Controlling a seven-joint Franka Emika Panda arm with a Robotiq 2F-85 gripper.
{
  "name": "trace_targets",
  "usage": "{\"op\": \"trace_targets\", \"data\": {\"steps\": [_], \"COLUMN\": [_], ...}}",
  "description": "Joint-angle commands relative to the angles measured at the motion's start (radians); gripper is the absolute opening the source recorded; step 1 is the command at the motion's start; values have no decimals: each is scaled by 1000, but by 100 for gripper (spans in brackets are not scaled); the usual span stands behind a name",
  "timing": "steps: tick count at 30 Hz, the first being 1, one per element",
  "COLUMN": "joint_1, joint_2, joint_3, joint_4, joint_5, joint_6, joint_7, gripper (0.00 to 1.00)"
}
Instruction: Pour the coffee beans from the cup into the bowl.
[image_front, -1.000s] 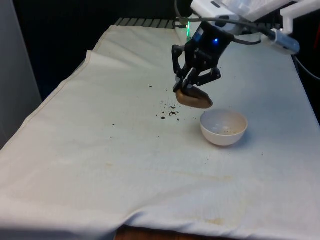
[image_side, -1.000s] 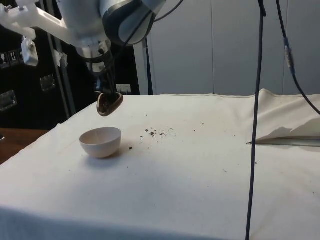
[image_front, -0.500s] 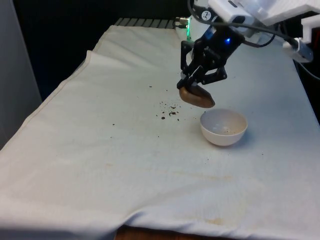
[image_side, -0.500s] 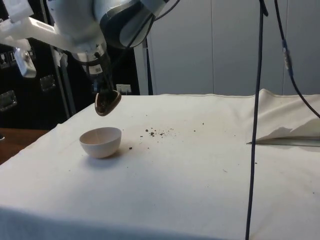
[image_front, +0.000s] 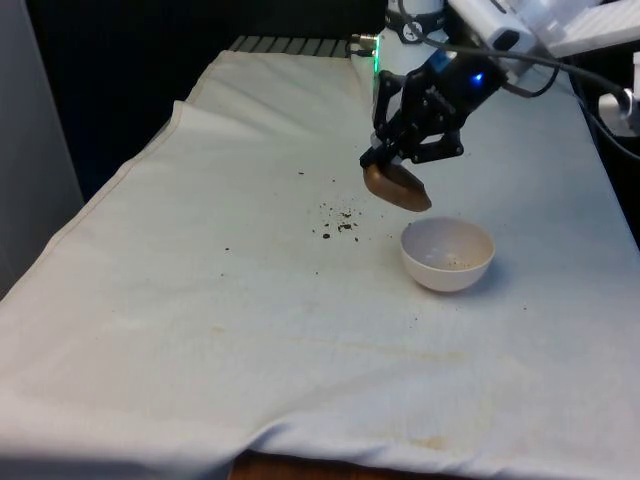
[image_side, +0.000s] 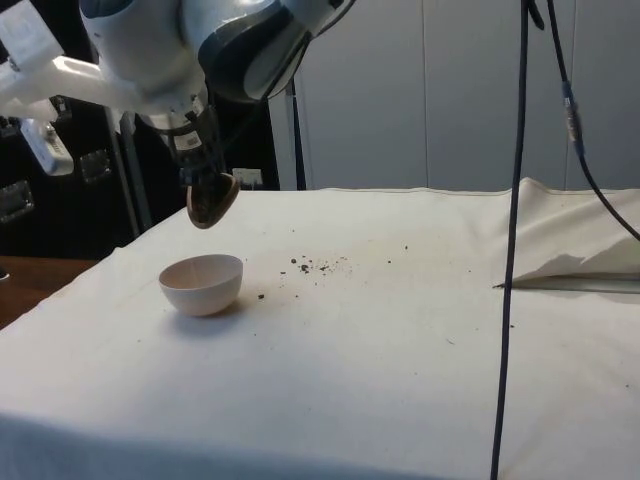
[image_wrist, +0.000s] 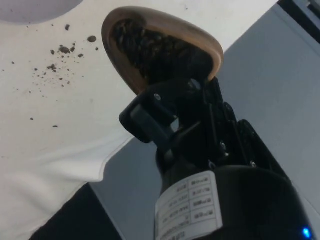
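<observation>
My gripper (image_front: 395, 160) is shut on the rim of a brown wooden cup (image_front: 397, 187), held tilted in the air just above and to the front view's left of a white bowl (image_front: 447, 254). In the side view the cup (image_side: 211, 199) hangs over the bowl (image_side: 202, 283), clear of its rim. The wrist view shows the cup (image_wrist: 160, 47) still full of dark coffee beans (image_wrist: 150, 50), with my gripper (image_wrist: 172, 95) clamped on its edge. A few specks lie inside the bowl.
Spilled bean crumbs (image_front: 338, 220) are scattered on the white cloth to the front view's left of the bowl, also seen as crumbs (image_side: 315, 265) in the side view. A dark cable (image_side: 510, 250) hangs down at the side view's right. A folded cloth edge (image_side: 580, 265) lies far right.
The gripper with the cup has risen a little and shifted towards the front view's right, closer over the bowl, and the cup has tilted further. The bowl has stayed put.
</observation>
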Motion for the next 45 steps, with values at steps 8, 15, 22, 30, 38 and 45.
{"op": "trace_targets", "data": {"steps": [8,15,22,30,38,45], "joint_1": [8,8,6,3,3,1], "joint_2": [0,5,7,-1,-6,0], "joint_3": [26,53,76,90,94,100], "joint_4": [0,-1,-6,-24,-40,-43], "joint_5": [-66,-106,-142,-197,-259,-302], "joint_6": [-21,-22,-23,-34,-40,-50], "joint_7": [31,51,59,55,50,50], "gripper": [0,0,0,0,0,0]}}
